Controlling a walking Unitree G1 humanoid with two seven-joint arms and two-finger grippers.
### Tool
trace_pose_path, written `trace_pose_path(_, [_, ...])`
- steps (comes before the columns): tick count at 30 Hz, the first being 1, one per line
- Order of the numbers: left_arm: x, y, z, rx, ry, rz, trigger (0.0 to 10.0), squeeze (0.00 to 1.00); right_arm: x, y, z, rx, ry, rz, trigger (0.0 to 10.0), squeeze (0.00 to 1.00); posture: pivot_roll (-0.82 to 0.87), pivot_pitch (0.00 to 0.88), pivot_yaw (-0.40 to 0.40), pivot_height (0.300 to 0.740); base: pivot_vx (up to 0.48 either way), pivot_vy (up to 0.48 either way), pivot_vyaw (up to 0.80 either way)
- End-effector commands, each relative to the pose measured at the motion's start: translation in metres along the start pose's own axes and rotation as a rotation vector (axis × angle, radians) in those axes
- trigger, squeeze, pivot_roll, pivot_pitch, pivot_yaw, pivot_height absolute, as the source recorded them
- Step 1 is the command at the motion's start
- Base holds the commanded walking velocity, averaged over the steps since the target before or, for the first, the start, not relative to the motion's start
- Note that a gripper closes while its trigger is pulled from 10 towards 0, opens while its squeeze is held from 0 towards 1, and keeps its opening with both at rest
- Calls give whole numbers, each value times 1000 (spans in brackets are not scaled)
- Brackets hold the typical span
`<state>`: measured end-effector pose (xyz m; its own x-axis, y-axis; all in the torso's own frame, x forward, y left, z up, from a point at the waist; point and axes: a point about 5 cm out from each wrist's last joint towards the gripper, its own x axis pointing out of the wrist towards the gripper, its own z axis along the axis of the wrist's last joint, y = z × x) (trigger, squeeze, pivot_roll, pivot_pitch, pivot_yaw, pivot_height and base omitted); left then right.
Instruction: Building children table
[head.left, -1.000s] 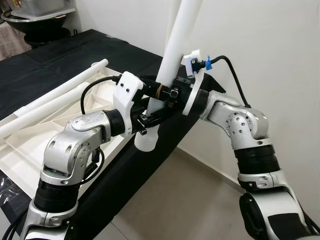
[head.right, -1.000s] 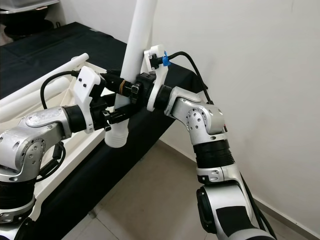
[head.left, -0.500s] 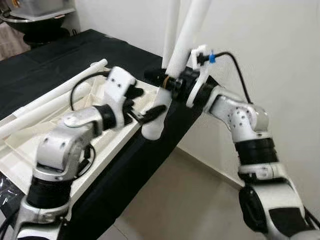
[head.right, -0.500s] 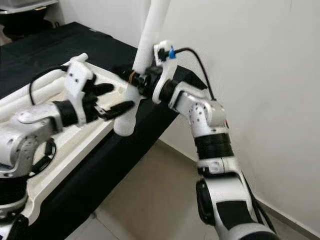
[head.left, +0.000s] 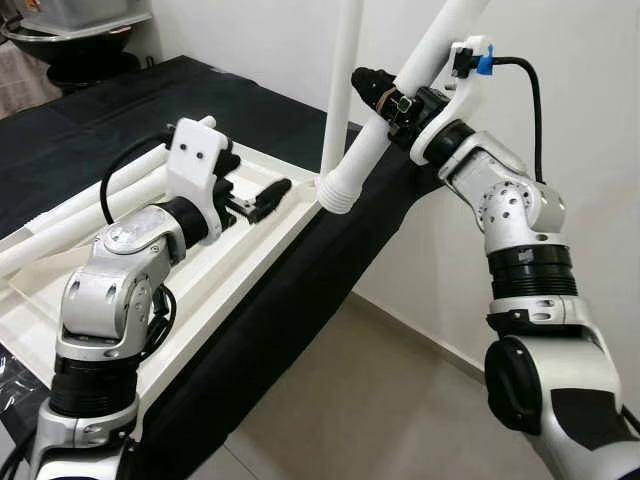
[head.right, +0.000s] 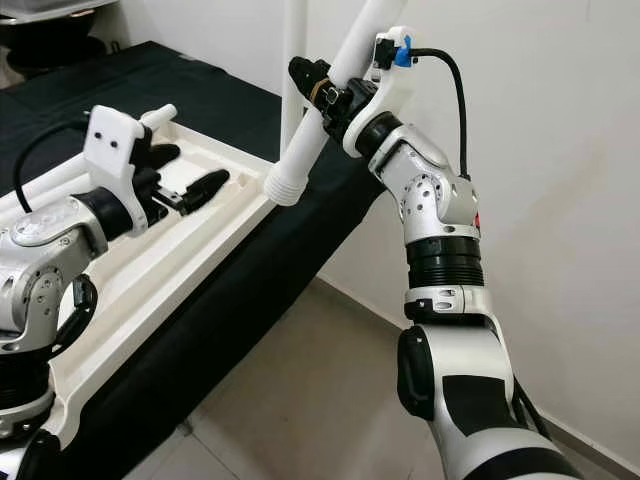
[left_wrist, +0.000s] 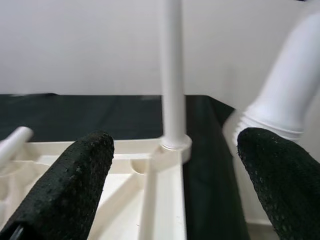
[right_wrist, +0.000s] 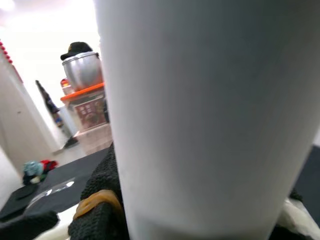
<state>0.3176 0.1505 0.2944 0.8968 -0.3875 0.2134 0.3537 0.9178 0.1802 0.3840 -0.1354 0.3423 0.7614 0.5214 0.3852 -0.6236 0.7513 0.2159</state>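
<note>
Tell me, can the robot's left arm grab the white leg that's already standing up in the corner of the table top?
Probably yes. The left gripper hangs open over the table top, and the upright leg stands just beyond with nothing between.

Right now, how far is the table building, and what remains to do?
Done: one white leg stands upright in the corner socket of the upturned white tabletop. In hand: the right gripper is shut on a second leg, tilted, its ribbed end beside that corner. The left gripper is open over the tabletop. Left: seating this leg, and two loose legs lie on the tabletop.
</note>
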Motion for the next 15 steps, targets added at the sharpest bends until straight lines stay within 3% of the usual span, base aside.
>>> trace_pose_path(1, [-1,2,7,14,-46,70,10000,0,0,4,7,-71,-48,-17,10000,0,20,119,-82,740,0,0,0])
trace_pose_path(4, [-2,1,10,-18,-76,115,10000,0,-2,6,6,-139,-69,-52,10000,0,23,117,-84,740,0,0,0])
trace_pose_path(5, [-2,-1,11,-19,-84,129,10000,0,-5,5,8,-233,-102,-116,10000,0,25,118,-83,740,0,0,0])
trace_pose_path(10, [-4,-6,8,10,-82,166,10000,0,-10,4,6,-370,-153,-216,10000,0,28,117,-86,740,0,0,0])
trace_pose_path(12, [-4,-8,6,12,-79,170,10000,0,-12,3,2,-374,-153,-236,10000,0,29,118,-87,740,0,0,0])
trace_pose_path(15, [-7,-14,2,14,-72,173,10000,0,-17,0,-3,-378,-150,-272,10000,0,30,116,-90,740,0,0,800])
